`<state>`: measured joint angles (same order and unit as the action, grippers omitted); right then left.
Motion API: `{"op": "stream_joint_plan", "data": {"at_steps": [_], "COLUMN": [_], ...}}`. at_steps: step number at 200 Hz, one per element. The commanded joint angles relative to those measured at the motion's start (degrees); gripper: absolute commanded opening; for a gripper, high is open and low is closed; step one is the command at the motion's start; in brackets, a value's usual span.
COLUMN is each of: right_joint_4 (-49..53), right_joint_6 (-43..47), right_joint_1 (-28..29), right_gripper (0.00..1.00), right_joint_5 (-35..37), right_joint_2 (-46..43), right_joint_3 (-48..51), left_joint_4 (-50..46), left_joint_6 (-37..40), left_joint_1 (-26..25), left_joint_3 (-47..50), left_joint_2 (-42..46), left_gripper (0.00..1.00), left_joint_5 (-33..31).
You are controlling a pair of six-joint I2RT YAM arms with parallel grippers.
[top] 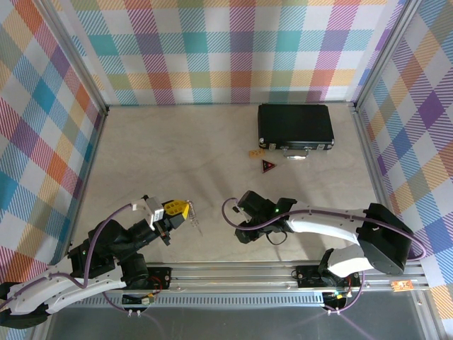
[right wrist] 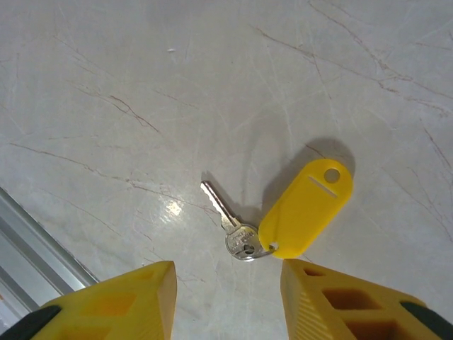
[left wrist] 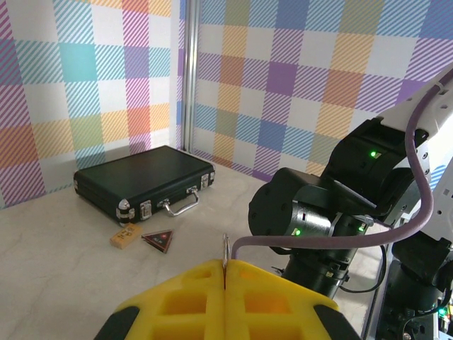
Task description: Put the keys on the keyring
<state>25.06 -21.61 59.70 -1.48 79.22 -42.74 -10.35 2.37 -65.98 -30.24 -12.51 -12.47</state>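
Note:
The key [right wrist: 224, 215] is small and silver and lies flat on the marble-look table. A small ring joins its head to a yellow oval tag [right wrist: 306, 208]. My right gripper [right wrist: 228, 297] hovers just above it, open, its yellow fingers [right wrist: 134, 297] standing on either side of the key's head and touching nothing. My left gripper [left wrist: 226, 275] is shut on the keyring [left wrist: 226, 249], a thin silvery loop seen edge-on that sticks up from between the yellow pads. From above, the left gripper [top: 181, 210] holds the keyring [top: 195, 221] a short way left of the right gripper [top: 245, 214].
A black case [top: 295, 127] lies at the back right, with a small tan tag [top: 255, 152] and a dark red triangular tag [top: 268, 166] in front of it. A metal rail [top: 283, 273] runs along the near table edge. Checked walls enclose three sides.

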Motion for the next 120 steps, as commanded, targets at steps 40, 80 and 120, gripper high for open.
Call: {"op": "stream_joint_plan", "data": {"at_steps": [40, 80, 120], "right_joint_4": [1.48, 0.08, 0.87], "right_joint_6": [-2.28, -5.89, -6.60], "right_joint_1": [0.01, 0.41, 0.52], "right_gripper": [0.39, 0.37, 0.34], "right_joint_5": [0.42, 0.71, 1.99], "right_joint_2": [4.04, 7.17, 7.26], "right_joint_3": [-0.58, -1.29, -2.07], "left_joint_4": [2.55, 2.58, 2.35], "left_joint_6": [0.00, 0.00, 0.08], "left_joint_1": [-0.45, -0.47, -0.51], "left_joint_3": [-0.04, -0.15, 0.16], "left_joint_2": [0.87, 0.62, 1.34], "left_gripper": [0.00, 0.00, 0.00], "left_joint_5": [1.13, 1.14, 1.02]}}
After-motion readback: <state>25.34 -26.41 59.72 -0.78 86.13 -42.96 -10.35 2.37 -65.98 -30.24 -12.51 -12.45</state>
